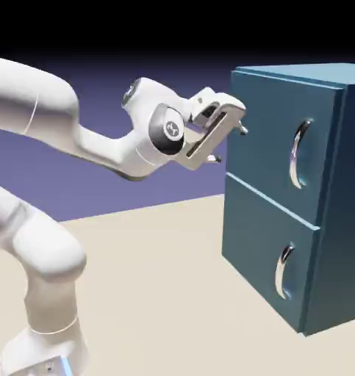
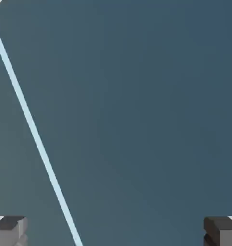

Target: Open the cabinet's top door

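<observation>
A flat, pale beige table [image 1: 158, 279] carries everything here. The boxy teal-blue cabinet [image 1: 323, 242] with two stacked front panels stands directly on it, beyond the fingertips. The white robot arm's rounded base [image 1: 44, 345] also rests on the table, well behind the fingers, apart from the cabinet, with bare tabletop between them.

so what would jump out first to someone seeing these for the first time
The teal-blue cabinet on the exterior view's right stands out, its two stacked panels each bearing a curved silver handle. The white arm reaches in from the left, its open gripper level with the top door, at that door's near edge and short of the handle. The hand view is almost all blue panel, crossed by one pale slanting line.
</observation>
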Controlling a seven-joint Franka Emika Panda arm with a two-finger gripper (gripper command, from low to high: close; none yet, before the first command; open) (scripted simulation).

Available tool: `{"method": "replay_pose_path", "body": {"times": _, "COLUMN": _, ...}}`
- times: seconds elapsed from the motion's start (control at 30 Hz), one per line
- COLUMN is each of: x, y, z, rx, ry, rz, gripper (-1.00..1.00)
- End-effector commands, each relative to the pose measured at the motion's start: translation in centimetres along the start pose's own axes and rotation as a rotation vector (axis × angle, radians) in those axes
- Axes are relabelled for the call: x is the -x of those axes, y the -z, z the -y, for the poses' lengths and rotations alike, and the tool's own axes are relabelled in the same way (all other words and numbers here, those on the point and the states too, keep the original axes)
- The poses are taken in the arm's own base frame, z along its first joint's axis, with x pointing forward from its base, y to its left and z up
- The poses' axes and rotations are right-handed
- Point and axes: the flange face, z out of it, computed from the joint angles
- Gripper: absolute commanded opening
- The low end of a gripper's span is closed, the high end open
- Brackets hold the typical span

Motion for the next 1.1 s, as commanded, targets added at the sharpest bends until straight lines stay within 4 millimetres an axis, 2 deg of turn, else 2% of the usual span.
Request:
{"method": "replay_pose_path", "body": {"times": 0.0, "x": 0.0, "y": 0.2, "z": -0.2, "rx": 0.007, "ry": 0.048, "rz": -0.01, "gripper": 1.0}}
{"method": "replay_pose_path", "body": {"times": 0.27, "x": 0.4, "y": 1.0, "z": -1.8, "rx": 0.082, "ry": 0.421, "rz": -0.08, "gripper": 1.0}}
{"method": "replay_pose_path", "body": {"times": 0.53, "x": 1.7, "y": 0.8, "z": -3.7, "rx": 0.184, "ry": 0.779, "rz": -0.124, "gripper": 1.0}}
{"method": "replay_pose_path", "body": {"times": 0.8, "x": 3.7, "y": -0.6, "z": -5.6, "rx": 0.303, "ry": 1.124, "rz": -0.14, "gripper": 1.0}}
{"method": "replay_pose_path", "body": {"times": 1.07, "x": 6.4, "y": -3.1, "z": -7.5, "rx": 0.43, "ry": 1.46, "rz": -0.129, "gripper": 1.0}}
